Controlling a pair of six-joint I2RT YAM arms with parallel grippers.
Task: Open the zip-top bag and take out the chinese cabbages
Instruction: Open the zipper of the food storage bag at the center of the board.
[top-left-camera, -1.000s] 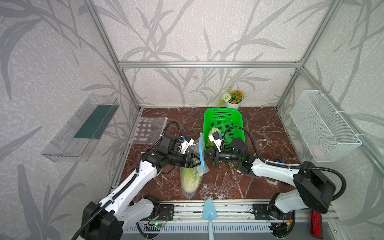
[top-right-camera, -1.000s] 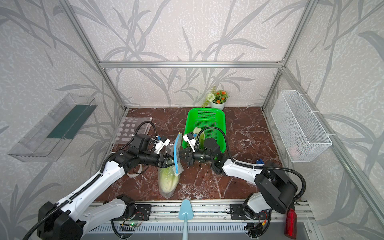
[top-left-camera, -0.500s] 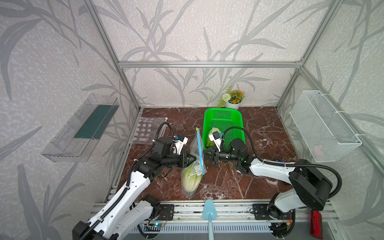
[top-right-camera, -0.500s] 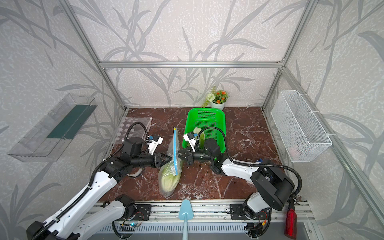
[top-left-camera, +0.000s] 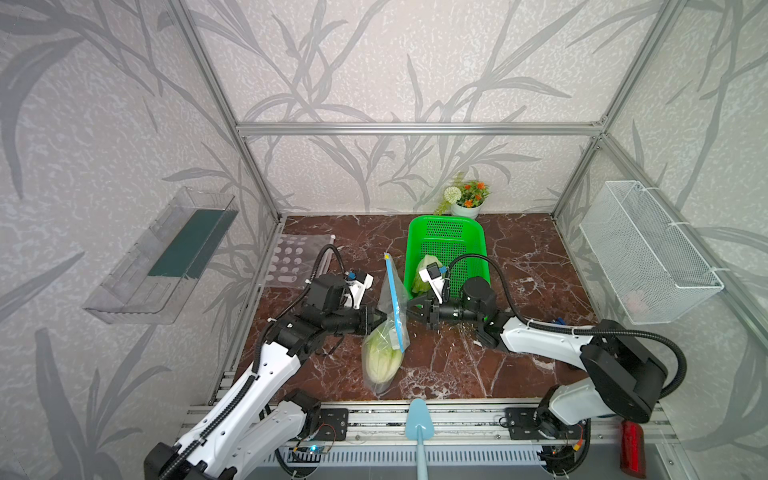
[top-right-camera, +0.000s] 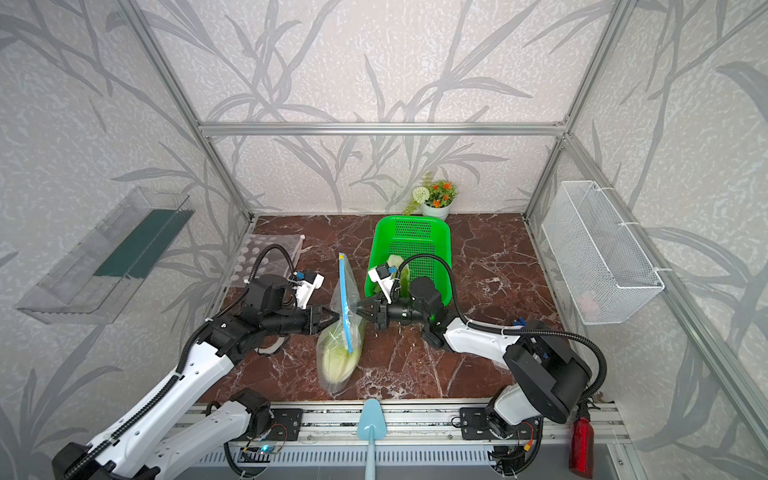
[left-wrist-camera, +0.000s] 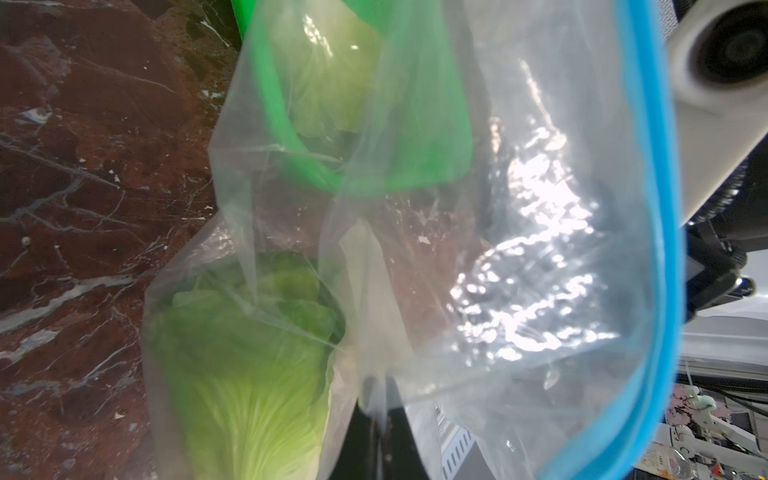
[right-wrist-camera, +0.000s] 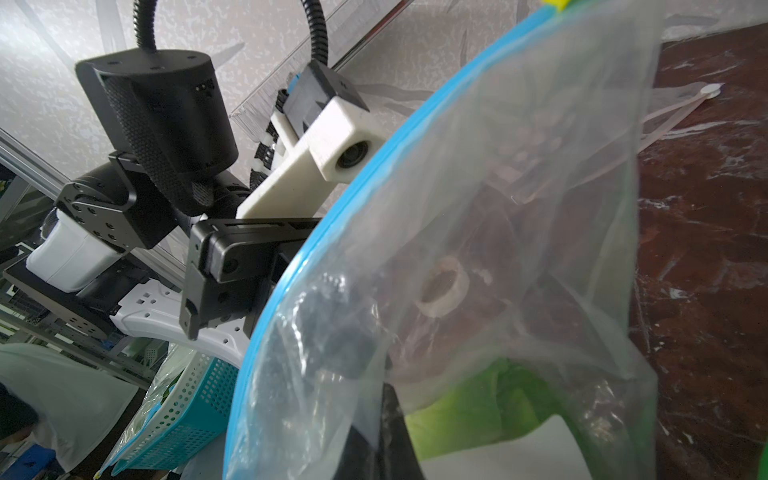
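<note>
Newly closed, the left gripper (top-left-camera: 380, 318) pinches the zip-top bag (top-left-camera: 392, 297) opposite the likewise clamped right gripper (top-left-camera: 409, 311); one chinese cabbage (top-left-camera: 424, 270) is out, the second cabbage (top-left-camera: 380, 359) hangs bagged below.

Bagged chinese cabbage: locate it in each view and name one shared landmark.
Top view: bagged cabbage at the bottom of the zip-top bag.
Top view: likewise.
Left wrist: pale-green head behind the plastic.
Right wrist: green leaves through the plastic.
Landmark: blue zip strip.
</note>
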